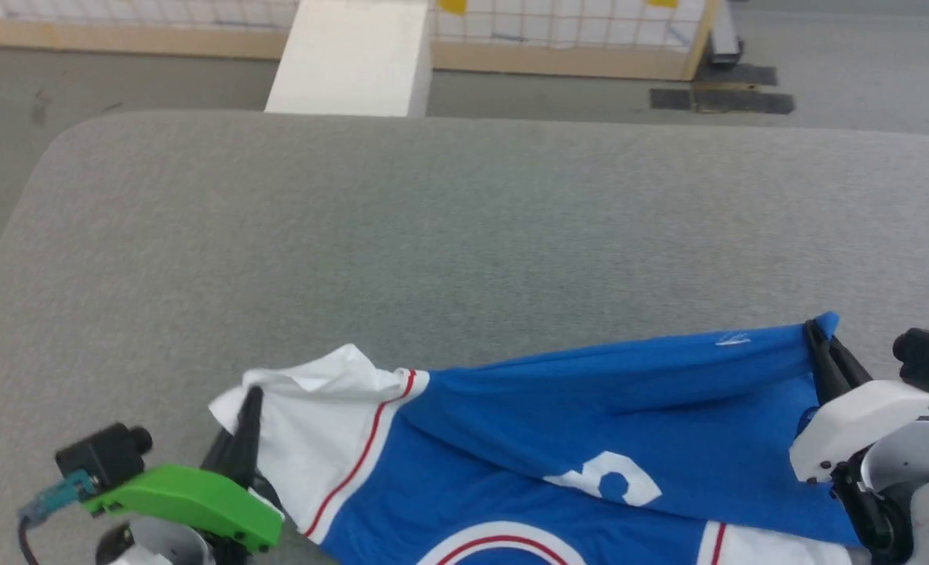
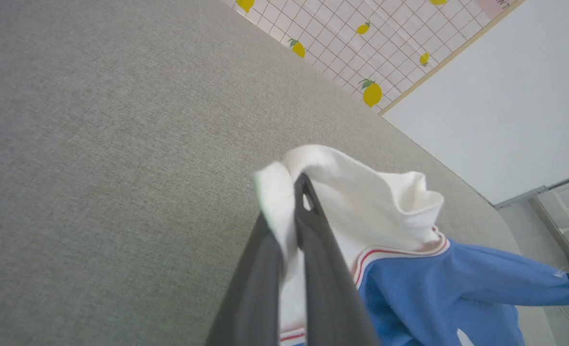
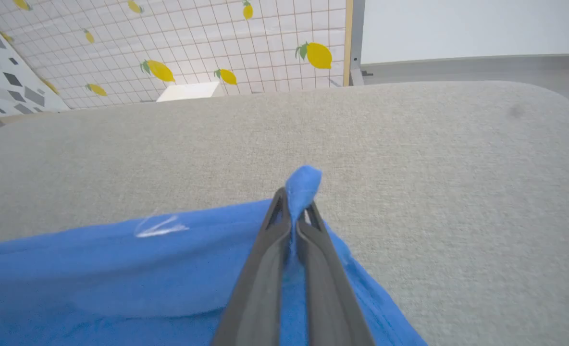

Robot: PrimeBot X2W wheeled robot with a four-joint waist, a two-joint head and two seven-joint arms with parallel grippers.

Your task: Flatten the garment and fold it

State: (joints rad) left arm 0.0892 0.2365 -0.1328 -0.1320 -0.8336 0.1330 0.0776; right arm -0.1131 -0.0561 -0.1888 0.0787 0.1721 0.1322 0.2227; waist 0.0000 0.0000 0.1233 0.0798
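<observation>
Head and wrist views of a bright blue jersey-like garment [image 1: 629, 408] with white sleeve ends and thin red trim stripes, spread across the near part of a grey fabric-covered table [image 1: 433, 220].

**Markings.** We see a white printed numeral [image 1: 610, 479] on the blue body. A fold covers part of it, so we cannot tell which digit it is. A small white emblem [image 1: 733, 339] sits near the upper right corner, too small to read. A white collar band edged in red [image 1: 504, 541] curves along the bottom edge of the head view.

**Left arm.** The left gripper [image 1: 251, 396] stands at the lower left, behind a green wrist bracket [image 1: 190, 494], with its dark fingers pointing up the head view. In the left wrist view the two fingers are closed together on the bunched white sleeve end [image 2: 361, 192], and cloth passes between them.

**Right arm.** The right gripper [image 1: 814, 326] rises from a white wrist housing [image 1: 857, 424] at the lower right and leans up and to the left. Its fingers [image 3: 265, 269] pinch a blue corner, and a tuft of cloth [image 3: 303, 185] pokes out past the tips.

The garment's upper edge spans from one gripper to the other. Beyond the table stand a white block [image 1: 351, 55] and a lemon-patterned tiled panel [image 3: 193, 38].
</observation>
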